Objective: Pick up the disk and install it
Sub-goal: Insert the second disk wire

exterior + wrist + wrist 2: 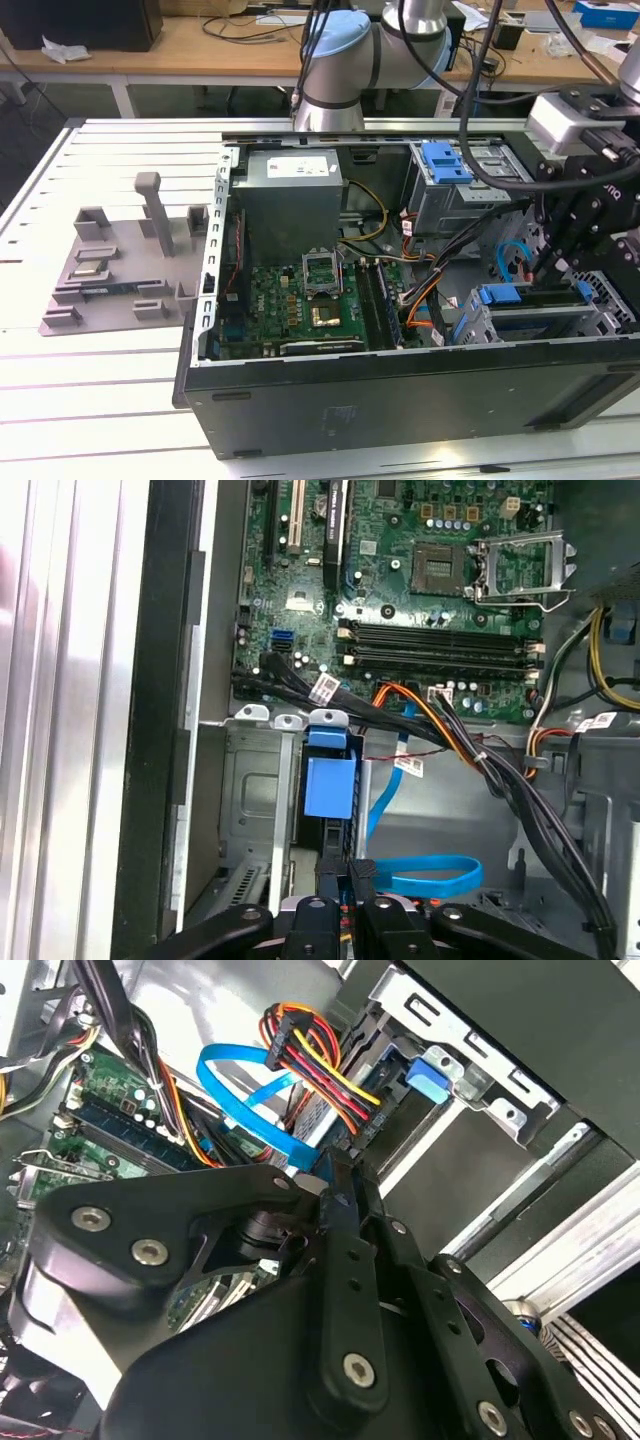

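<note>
Inside the open computer case [400,390], the tool [545,262] hangs just above the disk [530,296].

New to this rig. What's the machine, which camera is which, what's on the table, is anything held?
A robot arm reaches into an open computer case lying on a slatted table. The exterior view looks on from off the arm; both wrist views ride on the arm and look past its black gripper into the case. The gripper sits low by the drive cage, where a blue-framed disk is slotted. Whether it grips anything, I cannot tell. A grey plastic stand sits on the table at the exterior view's left.
</note>
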`<state>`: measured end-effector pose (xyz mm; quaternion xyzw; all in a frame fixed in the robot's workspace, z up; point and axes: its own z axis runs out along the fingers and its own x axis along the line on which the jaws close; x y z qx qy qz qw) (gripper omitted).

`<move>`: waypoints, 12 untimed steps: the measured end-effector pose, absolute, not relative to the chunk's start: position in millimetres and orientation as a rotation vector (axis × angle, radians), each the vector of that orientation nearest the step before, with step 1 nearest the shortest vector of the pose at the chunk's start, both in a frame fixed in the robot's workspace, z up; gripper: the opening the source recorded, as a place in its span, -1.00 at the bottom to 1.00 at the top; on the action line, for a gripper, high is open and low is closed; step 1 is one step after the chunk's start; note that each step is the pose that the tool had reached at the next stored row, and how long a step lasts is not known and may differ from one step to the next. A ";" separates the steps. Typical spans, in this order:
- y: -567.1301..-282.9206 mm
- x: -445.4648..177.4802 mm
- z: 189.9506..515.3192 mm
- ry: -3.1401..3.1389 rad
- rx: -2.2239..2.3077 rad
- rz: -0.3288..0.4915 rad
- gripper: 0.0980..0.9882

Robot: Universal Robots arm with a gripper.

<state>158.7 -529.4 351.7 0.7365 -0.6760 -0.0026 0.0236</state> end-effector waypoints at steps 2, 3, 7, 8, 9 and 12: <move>-529.7 159.6 350.2 -2.093 2.280 -0.008 -0.86; -529.7 160.1 349.7 -2.093 2.280 -0.010 -0.86; -529.7 161.1 347.5 -2.094 2.282 -0.012 -0.86; -529.7 161.3 346.9 -2.094 2.281 -0.012 -0.86; -529.7 161.4 346.2 -2.094 2.282 -0.012 -0.86; -529.7 160.6 345.0 -2.095 2.282 -0.013 -0.86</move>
